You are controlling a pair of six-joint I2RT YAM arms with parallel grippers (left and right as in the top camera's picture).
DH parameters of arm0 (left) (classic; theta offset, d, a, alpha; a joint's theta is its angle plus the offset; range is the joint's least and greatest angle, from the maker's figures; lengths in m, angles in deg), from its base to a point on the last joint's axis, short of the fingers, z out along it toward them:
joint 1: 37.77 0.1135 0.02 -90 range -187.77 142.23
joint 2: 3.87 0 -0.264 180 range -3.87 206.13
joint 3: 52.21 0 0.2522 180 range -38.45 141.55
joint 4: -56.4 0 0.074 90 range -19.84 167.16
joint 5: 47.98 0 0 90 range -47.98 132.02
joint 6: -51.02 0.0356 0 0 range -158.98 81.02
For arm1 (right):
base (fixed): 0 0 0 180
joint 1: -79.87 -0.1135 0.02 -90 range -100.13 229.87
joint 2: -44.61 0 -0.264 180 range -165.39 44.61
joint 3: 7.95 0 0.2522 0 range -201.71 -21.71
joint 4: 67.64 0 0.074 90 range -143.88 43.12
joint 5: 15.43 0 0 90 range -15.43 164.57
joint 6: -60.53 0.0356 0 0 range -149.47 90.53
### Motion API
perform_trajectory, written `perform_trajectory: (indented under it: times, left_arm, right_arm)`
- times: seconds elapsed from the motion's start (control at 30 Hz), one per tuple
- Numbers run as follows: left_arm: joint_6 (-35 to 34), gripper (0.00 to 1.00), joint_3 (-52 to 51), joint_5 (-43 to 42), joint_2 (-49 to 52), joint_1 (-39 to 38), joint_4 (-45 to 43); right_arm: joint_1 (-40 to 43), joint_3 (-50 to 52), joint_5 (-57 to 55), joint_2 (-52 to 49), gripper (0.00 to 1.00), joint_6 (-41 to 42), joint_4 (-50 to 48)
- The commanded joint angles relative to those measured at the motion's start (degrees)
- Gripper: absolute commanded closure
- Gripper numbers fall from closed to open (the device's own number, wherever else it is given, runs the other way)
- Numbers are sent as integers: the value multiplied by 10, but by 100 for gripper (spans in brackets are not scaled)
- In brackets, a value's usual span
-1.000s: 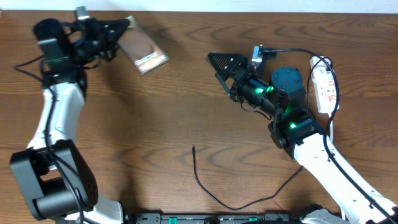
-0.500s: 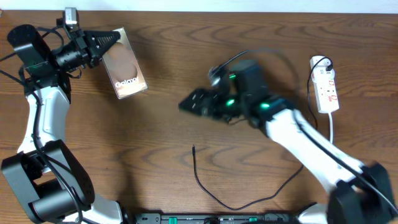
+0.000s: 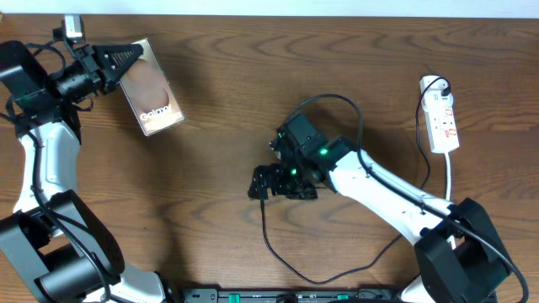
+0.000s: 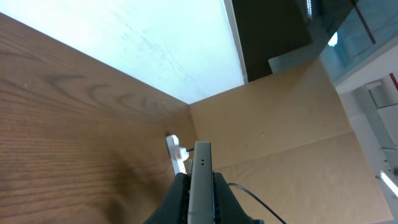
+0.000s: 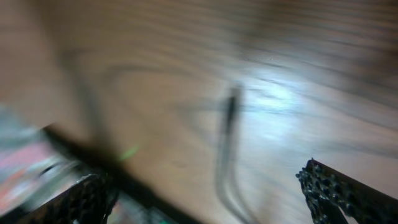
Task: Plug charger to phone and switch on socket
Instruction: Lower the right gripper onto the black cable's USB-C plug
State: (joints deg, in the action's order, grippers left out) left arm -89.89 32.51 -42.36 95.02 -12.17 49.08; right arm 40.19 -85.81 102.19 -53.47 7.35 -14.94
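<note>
Reaching across a brown wooden tabletop point(image 3: 219, 109) are two white-and-black robot arms, one from each side. One phone, one charger and one socket are showing.

The left gripper point(image 3: 118, 63) is sitting at the far left corner and is clamping shut on one short end of the phone point(image 3: 153, 99). The phone is hanging tilted, its glossy grey-brown face turned up and showing white "Galaxy" lettering. In the left wrist view the left gripper point(image 4: 200, 199) is pinching the phone point(image 4: 201, 174) edge-on. The phone's far end is clear of the wood.

The right gripper point(image 3: 264, 182) is hanging near the middle of the tabletop with its jaws standing wide apart and gripping nothing. It is hovering just above the plug tip point(image 3: 263, 202) of the charger point(image 3: 290, 268), a thin black cable looping along the near edge. The right wrist view is blurring heavily, but the plug tip point(image 5: 231, 109) is lying on the wood between the two black fingers point(image 5: 336, 193), touching neither.

The socket point(image 3: 442, 114), a small white power strip with red markings, is lying at the far right, well apart from the phone and the plug tip, its white cord point(image 3: 447, 181) trailing towards the near edge.
</note>
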Motion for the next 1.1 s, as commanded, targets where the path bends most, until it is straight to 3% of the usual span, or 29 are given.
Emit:
perform_trajectory:
  times: [0.0, 0.27, 0.43, 0.97, 1.07]
  left_arm:
    - [3, 93, 5, -21, -9, 1, -5]
    - [3, 93, 5, -20, -8, 1, -5]
    - [3, 93, 5, -20, -8, 1, -5]
    - [3, 93, 5, -20, -8, 1, -2]
    - [3, 93, 5, -20, -8, 1, -2]
  right_arm:
    - [-24, -24, -140, 6, 3, 41, 27]
    - [-97, -119, -276, 5, 1, 104, 107]
    - [-118, -119, -285, -17, 6, 174, 117]
    - [-155, -119, -280, -99, 8, 210, 119]
    - [-155, -118, -274, -111, 14, 210, 119]
